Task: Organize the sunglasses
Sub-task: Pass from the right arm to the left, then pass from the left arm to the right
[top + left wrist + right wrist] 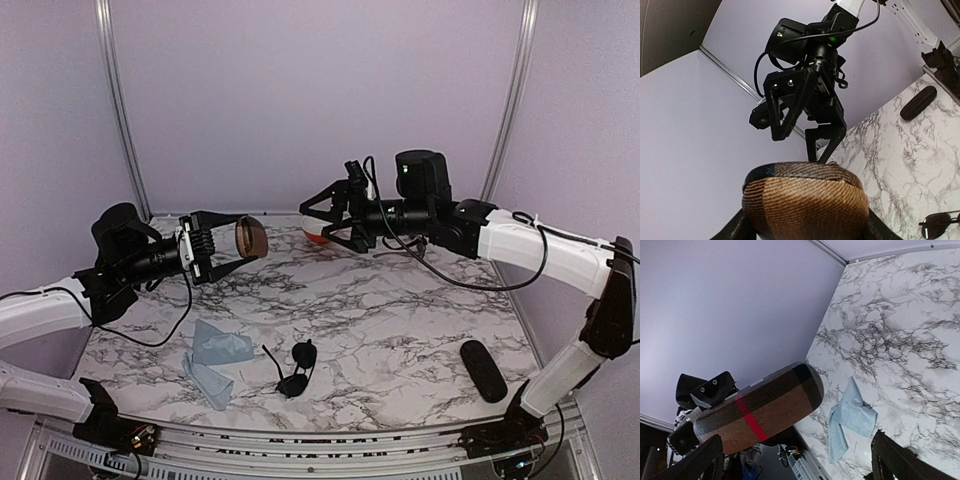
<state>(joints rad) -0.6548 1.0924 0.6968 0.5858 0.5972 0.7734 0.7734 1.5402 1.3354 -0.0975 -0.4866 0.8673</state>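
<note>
From up high, the left fingers (pixel 238 241) are clamped on the brown case (pixel 252 238) and hold it in the air on the left side. The right fingers (pixel 315 222) are wide apart and face the case, with a gap between them and it. The black sunglasses (pixel 297 368) lie on the counter (pixel 400 310) near the front, just right of the blue cloth (pixel 215 360). The black case (pixel 483 370) lies at the near right. I cannot find the brown sunglasses for sure.

Through the left wrist camera, the brown case is squeezed from both sides.

Through the right wrist camera, the red stripe (pixel 752 422) on the case shows, and the right fingers hold nothing.

I think the next job is to grab the case's free end. Go slow, line up straight, and grip tight on the left so it does not slip.
</note>
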